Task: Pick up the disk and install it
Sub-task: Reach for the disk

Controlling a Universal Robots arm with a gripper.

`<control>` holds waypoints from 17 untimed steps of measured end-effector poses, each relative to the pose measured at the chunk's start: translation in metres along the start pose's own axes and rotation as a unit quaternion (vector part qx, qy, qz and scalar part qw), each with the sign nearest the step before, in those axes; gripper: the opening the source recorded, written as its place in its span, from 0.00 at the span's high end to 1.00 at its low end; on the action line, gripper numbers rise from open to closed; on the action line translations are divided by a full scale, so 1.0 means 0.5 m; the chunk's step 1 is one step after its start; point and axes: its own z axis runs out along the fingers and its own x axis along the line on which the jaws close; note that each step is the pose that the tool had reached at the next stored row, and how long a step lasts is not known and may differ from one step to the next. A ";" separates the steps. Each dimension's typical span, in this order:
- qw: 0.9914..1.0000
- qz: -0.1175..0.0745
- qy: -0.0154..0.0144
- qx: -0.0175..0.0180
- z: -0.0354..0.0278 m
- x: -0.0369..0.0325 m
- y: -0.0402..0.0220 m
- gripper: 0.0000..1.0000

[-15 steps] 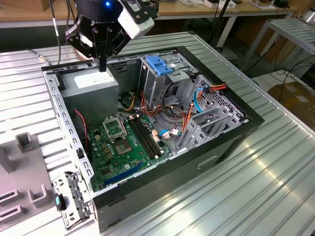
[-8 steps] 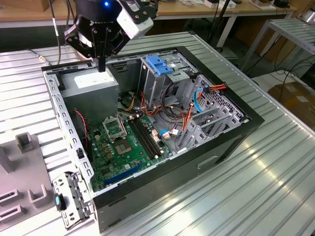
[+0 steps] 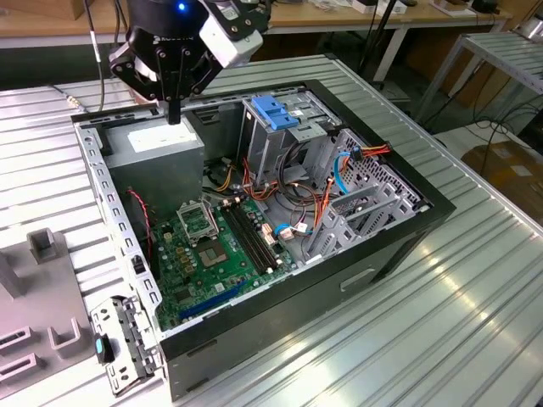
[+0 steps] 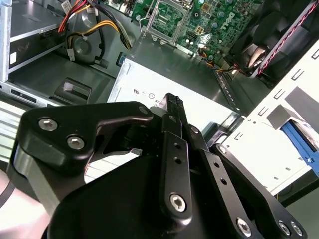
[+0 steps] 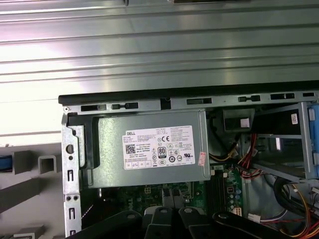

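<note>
My black gripper hangs at the far corner of the open computer case, on the exterior view's left. Its fingers are shut with nothing between them, and their tips hover just above the grey power supply. A bright blue strip pokes from a slot of the light grey fixture beside the case. It looks like the disk's carrier rail; the rest of the disk is hidden. The same blue edge shows in the first wrist view.
In the case lie the green motherboard, a light-blue latch plate on a silver cage, and red, orange and blue cables. The case stands on a ribbed metal table. The labelled power supply lies under the wrist.
</note>
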 end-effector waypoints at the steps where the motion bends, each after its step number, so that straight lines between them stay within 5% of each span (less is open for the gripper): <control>1: 1.000 0.000 0.000 0.000 0.000 0.000 0.000 0.89; 17: 1.000 0.000 0.000 0.000 0.000 0.008 -0.001 0.89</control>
